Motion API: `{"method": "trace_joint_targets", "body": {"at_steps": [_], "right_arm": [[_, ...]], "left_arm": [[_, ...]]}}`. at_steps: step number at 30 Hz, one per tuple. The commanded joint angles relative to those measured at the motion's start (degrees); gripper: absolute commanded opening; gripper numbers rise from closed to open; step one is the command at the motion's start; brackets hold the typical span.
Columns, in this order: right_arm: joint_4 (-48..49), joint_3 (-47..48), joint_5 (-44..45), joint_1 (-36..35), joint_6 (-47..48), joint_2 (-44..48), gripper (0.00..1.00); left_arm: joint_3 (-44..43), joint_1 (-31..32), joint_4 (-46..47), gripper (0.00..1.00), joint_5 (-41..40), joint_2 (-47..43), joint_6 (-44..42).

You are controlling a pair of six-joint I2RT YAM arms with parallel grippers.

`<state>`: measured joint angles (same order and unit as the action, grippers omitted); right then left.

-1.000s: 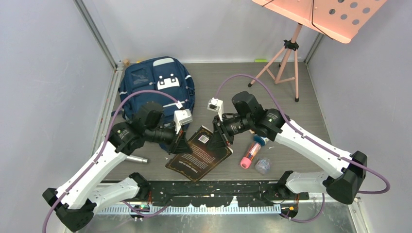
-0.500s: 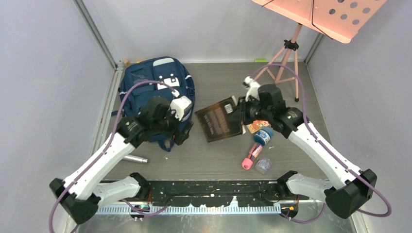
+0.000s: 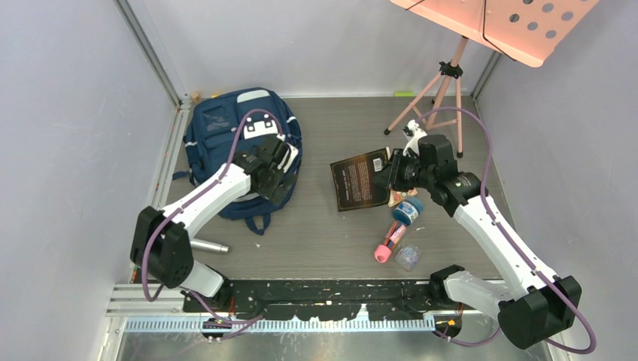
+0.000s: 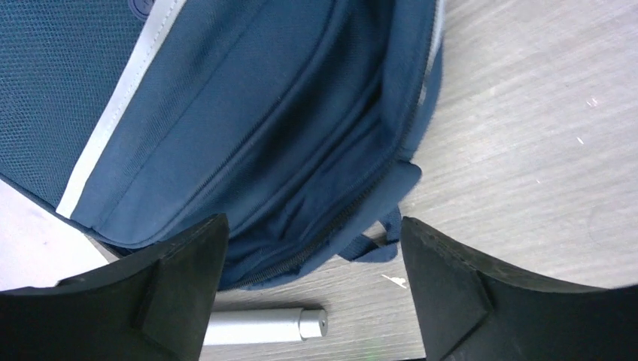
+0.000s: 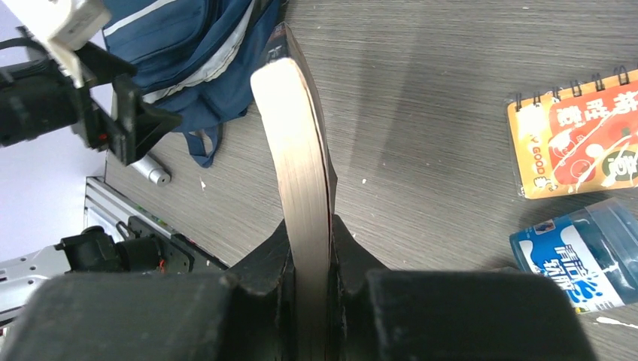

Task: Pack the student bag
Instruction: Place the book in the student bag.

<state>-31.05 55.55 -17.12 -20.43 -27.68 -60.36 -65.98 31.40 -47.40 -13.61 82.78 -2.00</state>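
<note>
The student bag point(image 3: 241, 143), navy blue with pale stripes, lies flat at the back left. My left gripper point(image 3: 277, 179) hovers open over its lower right edge. In the left wrist view the bag's zipped seam point(image 4: 248, 128) and a strap loop lie between the spread fingers point(image 4: 312, 237), with nothing held. My right gripper point(image 3: 393, 174) is shut on a dark book point(image 3: 361, 180) and holds it above the table's middle, right of the bag. In the right wrist view the book point(image 5: 297, 128) stands on edge between the jaws point(image 5: 310, 233), pointing toward the bag point(image 5: 188, 53).
A silver cylinder point(image 3: 207, 246) point(image 4: 259, 327) lies in front of the bag. Under the right arm are an orange spiral notebook point(image 5: 575, 143), a blue-labelled bottle point(image 3: 408, 210), a pink tube point(image 3: 387, 242) and a small clear object point(image 3: 407, 257). A pink music stand point(image 3: 444, 75) occupies the back right.
My left gripper let go of the book, opened and swung back to the bag's lower right edge. The right gripper carried the book back and to the right.
</note>
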Motion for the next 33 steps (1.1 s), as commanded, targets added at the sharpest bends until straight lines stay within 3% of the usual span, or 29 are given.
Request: {"method": "trace_joint_targets", "body": {"at_steps": [1,7,12,13,20,29,33], "right_arm": [[6.4,0.3,-3.5,0.7,-1.4,1.9,0.0],[6.3,-0.4,-4.2,1.1,-1.7,2.8,0.0],[6.8,-1.5,-4.4,1.1,-2.0,3.3,0.0],[7.0,-1.6,-4.5,1.1,-2.1,3.4,0.0],[7.1,-2.6,-3.3,1.1,-4.5,3.4,0.0],[7.1,-4.2,-0.7,1.1,-9.4,4.8,0.0],[7.7,-5.4,-0.3,1.2,-13.1,6.1,0.0]], "left_arm": [[-3.9,-0.5,1.0,0.83,-5.4,3.6,-0.3],[-4.4,-0.6,1.3,0.56,-9.1,5.7,-0.3],[-5.1,-0.6,1.2,0.06,-10.3,6.0,-0.2],[-5.5,-0.4,1.4,0.0,-10.4,5.5,0.0],[-9.2,4.7,6.2,0.0,-11.5,0.8,-1.8],[-26.6,16.2,2.4,0.0,-8.8,5.2,-3.8],[-30.8,18.1,3.0,0.0,-4.3,5.9,-2.6]]}}
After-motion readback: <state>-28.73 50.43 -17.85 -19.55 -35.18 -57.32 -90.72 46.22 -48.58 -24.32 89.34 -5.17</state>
